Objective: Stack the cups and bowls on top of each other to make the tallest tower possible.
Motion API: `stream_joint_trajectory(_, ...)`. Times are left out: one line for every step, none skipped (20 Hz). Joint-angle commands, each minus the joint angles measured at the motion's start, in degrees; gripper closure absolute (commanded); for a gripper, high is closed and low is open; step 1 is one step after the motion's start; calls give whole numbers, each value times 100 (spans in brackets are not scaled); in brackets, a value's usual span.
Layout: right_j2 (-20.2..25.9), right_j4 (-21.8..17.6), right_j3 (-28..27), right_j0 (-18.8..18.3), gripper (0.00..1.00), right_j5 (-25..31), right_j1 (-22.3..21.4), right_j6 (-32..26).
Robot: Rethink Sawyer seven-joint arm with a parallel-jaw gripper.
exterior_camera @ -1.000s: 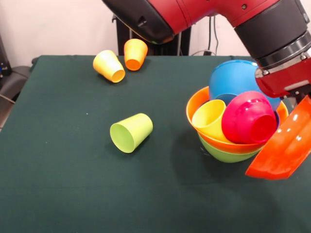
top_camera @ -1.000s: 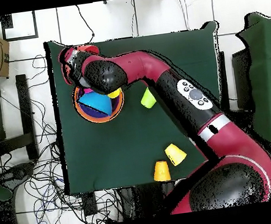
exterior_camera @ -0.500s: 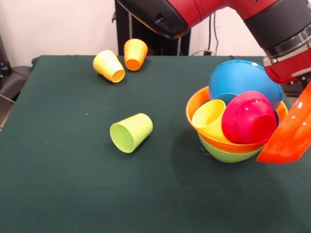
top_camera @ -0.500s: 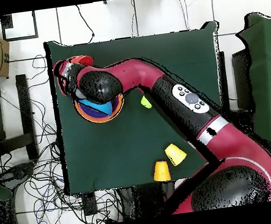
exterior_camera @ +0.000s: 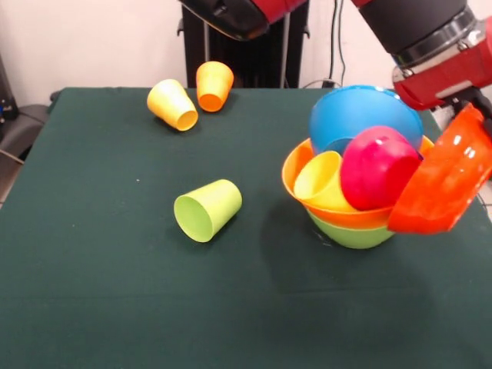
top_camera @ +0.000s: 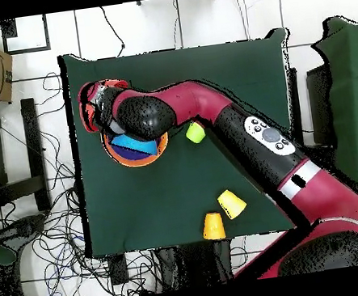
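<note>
Claw (exterior_camera: 475, 104) fingers are hidden behind the red-orange bowl (exterior_camera: 444, 183), which hangs tilted from it, evidently gripped by the rim, touching the tower's (exterior_camera: 355, 181) right side. That pile holds a green bowl, orange bowl, dark blue bowl, blue bowl, magenta bowl and yellow cup, jumbled rather than neatly nested. Still loose on the desk (exterior_camera: 115, 307): green cup (exterior_camera: 207, 210), yellow cup (exterior_camera: 172, 104), orange cup (exterior_camera: 214, 84).

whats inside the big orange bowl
The large orange bowl, itself sitting in a lime green bowl, holds a yellow cup on its side, a magenta bowl and a tilted blue bowl. A dark blue bowl shows beneath them.
</note>
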Motion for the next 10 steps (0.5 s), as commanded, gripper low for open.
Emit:
stream_joint_trajectory(-49,104,215,-181,100,1066,-223,-1116)
stream_joint_trajectory(-41,118,207,-198,100,1117,-240,-1146)
stream_joint_trajectory(-42,124,190,-207,100,1151,-231,-1170)
stream_joint_trajectory(-37,118,182,-224,100,1156,-183,-1204)
stream_joint_trajectory(-46,108,170,-220,100,1149,-155,-1210)
stream_joint_trajectory(-53,94,171,-213,100,1127,-128,-1203)
stream_joint_trajectory(-61,81,173,-205,100,1105,-102,-1196)
stream_joint_trajectory(-71,60,183,-189,100,1063,-96,-1167)
stream_joint_trajectory(-71,59,172,-182,100,1061,-79,-1159)
stream_joint_trajectory(-79,51,174,-161,100,1027,-57,-1129)
